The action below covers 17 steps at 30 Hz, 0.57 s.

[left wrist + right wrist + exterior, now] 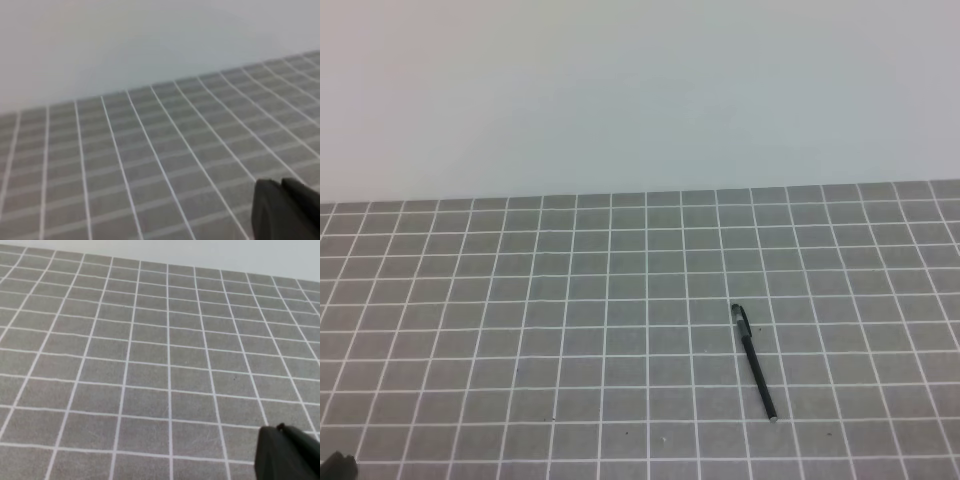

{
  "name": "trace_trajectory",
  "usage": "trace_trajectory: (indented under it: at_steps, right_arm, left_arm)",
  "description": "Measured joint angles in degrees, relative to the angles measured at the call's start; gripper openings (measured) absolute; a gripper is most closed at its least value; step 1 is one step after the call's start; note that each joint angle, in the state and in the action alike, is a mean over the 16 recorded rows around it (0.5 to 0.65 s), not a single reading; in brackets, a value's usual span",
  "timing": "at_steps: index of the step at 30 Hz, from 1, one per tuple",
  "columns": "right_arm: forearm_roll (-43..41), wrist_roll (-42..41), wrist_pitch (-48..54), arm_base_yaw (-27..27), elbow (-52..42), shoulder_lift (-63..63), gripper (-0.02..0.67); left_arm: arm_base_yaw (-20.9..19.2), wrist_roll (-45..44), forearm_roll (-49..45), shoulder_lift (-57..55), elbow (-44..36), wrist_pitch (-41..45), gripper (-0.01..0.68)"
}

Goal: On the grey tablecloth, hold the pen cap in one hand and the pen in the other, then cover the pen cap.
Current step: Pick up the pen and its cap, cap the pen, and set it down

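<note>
The pen [754,362] is lying flat on the grey tablecloth [520,300], right of the cloth's middle and towards its near edge in the exterior high view. It is stretching over about three grid squares, slanting so that its small silver tip is pointing towards the cloth's near edge and a little to the right. The pen cap [740,318] is sitting on the pen's far end, where a thicker dark end with a paler band is showing, so cap and pen are lying together as one piece. Nothing is touching the pen.

The tablecloth is covering the desk up to a plain pale wall [640,90] behind it.

In the left wrist view the left gripper [284,210] is showing only as a dark blurred shape low at the right, above bare cloth; its fingers are clenched shut and grasping nothing. In the right wrist view the right gripper [287,452] is appearing the same way at the lower right corner, its fingers likewise clenched together over bare cloth, holding nothing. The pen is not appearing in either wrist view.
</note>
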<state>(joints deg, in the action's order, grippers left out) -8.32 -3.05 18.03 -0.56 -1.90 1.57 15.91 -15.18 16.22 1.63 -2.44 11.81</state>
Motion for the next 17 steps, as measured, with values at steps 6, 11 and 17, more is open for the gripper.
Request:
trace_trajectory:
  at_steps: [6, 11, 17]
  right_arm:
    - [0.0, 0.0, 0.0, 0.0, 0.0, 0.0, -0.003]
    - [0.0, 0.0, 0.0, 0.0, 0.0, 0.0, -0.003]
    - [0.0, 0.0, 0.0, 0.0, 0.0, 0.0, -0.003]
  left_arm:
    - [-0.04, 1.65, 0.17, 0.0, 0.0, 3.43, 0.001]
    - [-0.08, 2.29, 0.11, 0.0, 0.0, 5.44, 0.001]
    - [-0.34, 1.76, -0.11, 0.0, 0.0, 5.81, 0.001]
